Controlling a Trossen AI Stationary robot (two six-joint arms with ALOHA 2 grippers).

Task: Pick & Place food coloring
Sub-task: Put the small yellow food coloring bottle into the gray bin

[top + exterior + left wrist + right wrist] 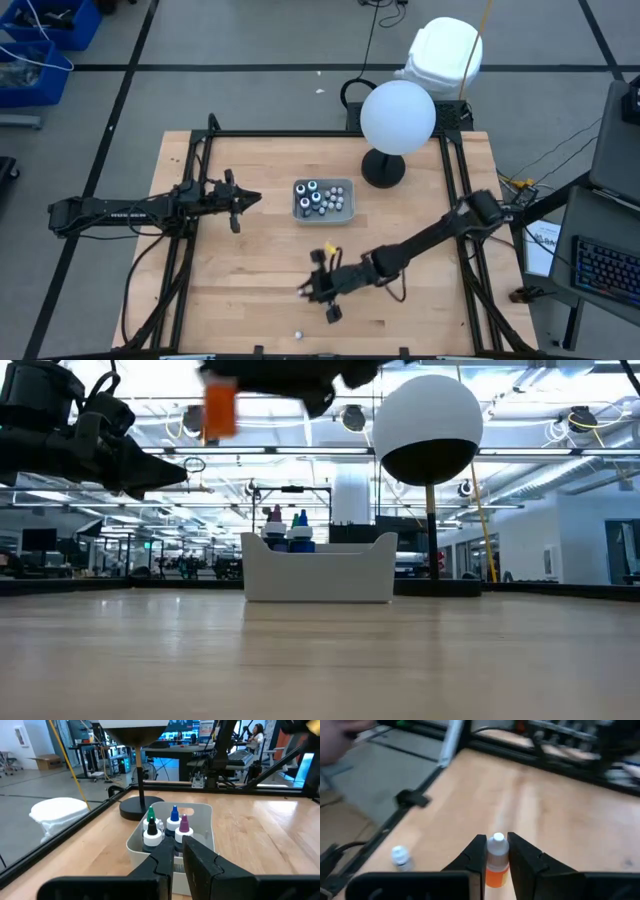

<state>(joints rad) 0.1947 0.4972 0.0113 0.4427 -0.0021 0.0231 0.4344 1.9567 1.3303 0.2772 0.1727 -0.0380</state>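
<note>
Right gripper clamped on small white-capped orange food-coloring bottle, upright, above wooden table | grey tray of bottles lies beyond, toward table's far side | stray bottle near front edge | left gripper narrowed, empty, beside tray.

one orange bottle, one loose bottle, one tray, one globe
</note>
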